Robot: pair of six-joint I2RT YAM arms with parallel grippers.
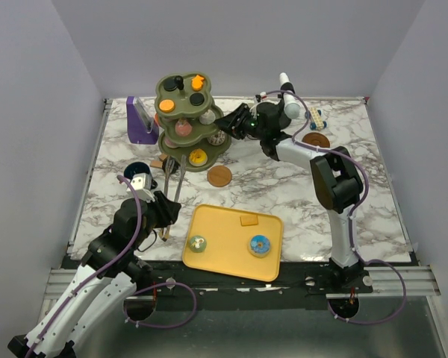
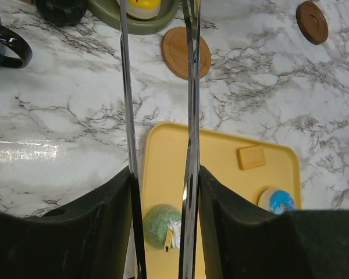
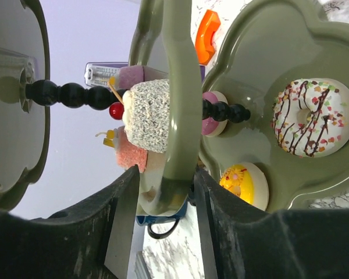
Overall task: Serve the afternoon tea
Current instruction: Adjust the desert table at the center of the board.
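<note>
Right up against the lens we have the left gripper [image 2: 166, 174], closed partway onto a pair of metal tongs [image 2: 192, 116]. Each finger presses on one blade, and the blades run toward the base of the olive-green three-tier stand [image 3: 262, 64].

The marble table [image 1: 388, 194] spreads under everything, with the stand toward its back. Over to the right gripper [image 3: 167, 174], and we see it pinched on the stand's middle-tier rim, which fills the gap between its fingers. On the near side of the stand lies the yellow tray [image 1: 224, 227].

The dark-blue mug [image 1: 133, 168] and the black pot [image 2: 61, 9] sit left of the stand's base. One brown coaster [image 1: 219, 176] lies just in front of the stand and a second coaster [image 1: 316, 139] well off to its right.

Now the little ones! On the stand's bottom tier we spot a sprinkled white doughnut [image 3: 314, 116] and a yellow-topped treat [image 3: 244, 183], with a speckled cupcake [image 3: 146, 113] on the middle tier. On the tray, the biscuit [image 1: 248, 220] lies toward the stand, and the green cupcake [image 1: 198, 242] and blue doughnut [image 1: 258, 245] farther from it.
</note>
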